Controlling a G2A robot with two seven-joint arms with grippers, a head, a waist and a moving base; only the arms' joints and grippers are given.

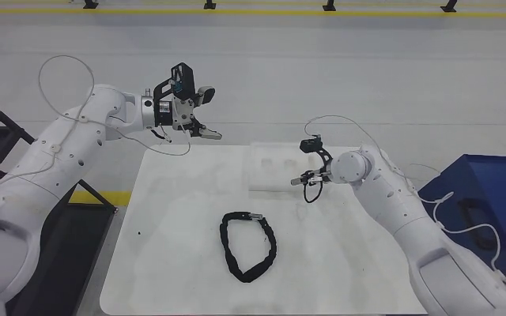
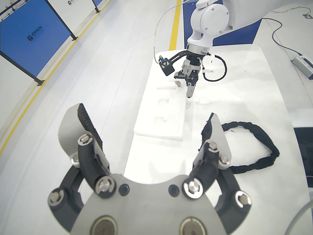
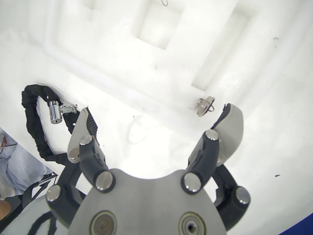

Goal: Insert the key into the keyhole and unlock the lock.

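Currently the table (image 1: 158, 268) carries everything, and my worries run down in size from there. The foam tray (image 1: 273, 158) lies under and ahead of the right pincer (image 3: 156, 113), whose jaws stand wide with nothing between them. The chain lock (image 3: 31, 121) lies loose on the table off to that pincer's side. It is well apart from the left pincer (image 2: 146, 113), which hangs wide and empty near the table's far edge. That is my first fear: with nothing gripping the chain, a push from the key would likely just slide the lock cylinder (image 3: 55, 115) away.

The key (image 3: 204, 105) sits flat on the foam just beyond one fingertip (image 3: 231, 121) of the right pincer, within the width of the gap (but below the pads). Closing from here would, I judge, miss it or flick it into the nearby pocket (image 3: 220, 50) or off the tray's rim. It is thin and carries a ring (image 3: 212, 106), so a pinch could catch the ring alone. That would leave the blade dangling, useless for lining up with the cylinder.
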